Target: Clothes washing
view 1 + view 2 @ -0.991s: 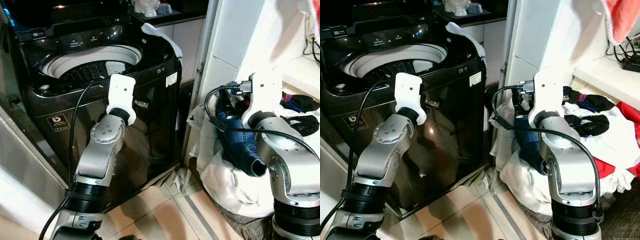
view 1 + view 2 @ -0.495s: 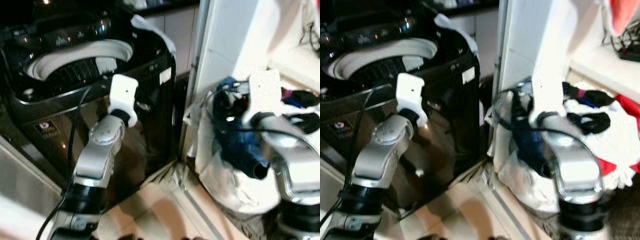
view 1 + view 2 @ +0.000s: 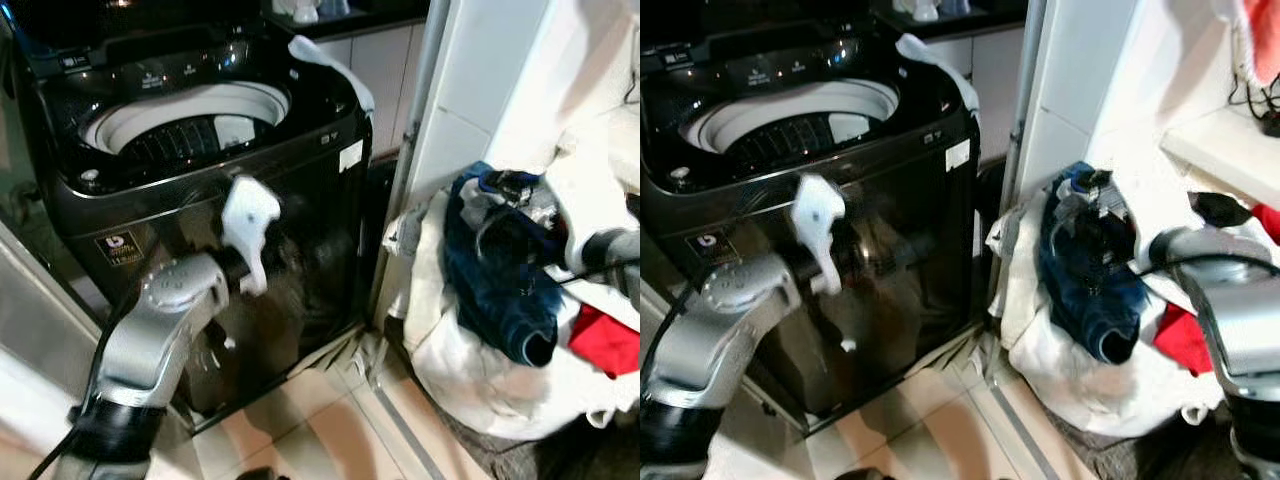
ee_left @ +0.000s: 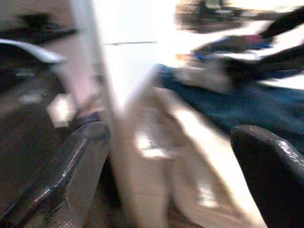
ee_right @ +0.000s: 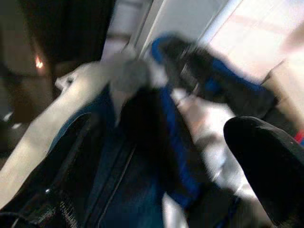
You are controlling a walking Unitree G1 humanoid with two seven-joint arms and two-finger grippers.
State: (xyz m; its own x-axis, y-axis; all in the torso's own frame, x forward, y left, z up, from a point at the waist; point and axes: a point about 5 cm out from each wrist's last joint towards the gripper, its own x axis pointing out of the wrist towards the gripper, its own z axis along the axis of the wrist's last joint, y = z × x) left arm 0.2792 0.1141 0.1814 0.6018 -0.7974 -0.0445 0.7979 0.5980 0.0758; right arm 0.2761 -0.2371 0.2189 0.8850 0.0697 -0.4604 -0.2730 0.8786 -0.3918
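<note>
Laundry pile (image 3: 1110,330) beside washer (image 3: 200,180); right claw (image 5: 156,156) spread, jeans (image 5: 133,190) between fingers.

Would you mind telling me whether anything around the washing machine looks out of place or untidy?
A white cloth hangs askew over the back right corner of the open washing machine, wholly outside the drum. Beside it, the laundry pile spills over, a blue garment drooping down its front.

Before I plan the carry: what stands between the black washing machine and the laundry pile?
A white wall edge separates washing machine from laundry pile, in the eye views.
</note>
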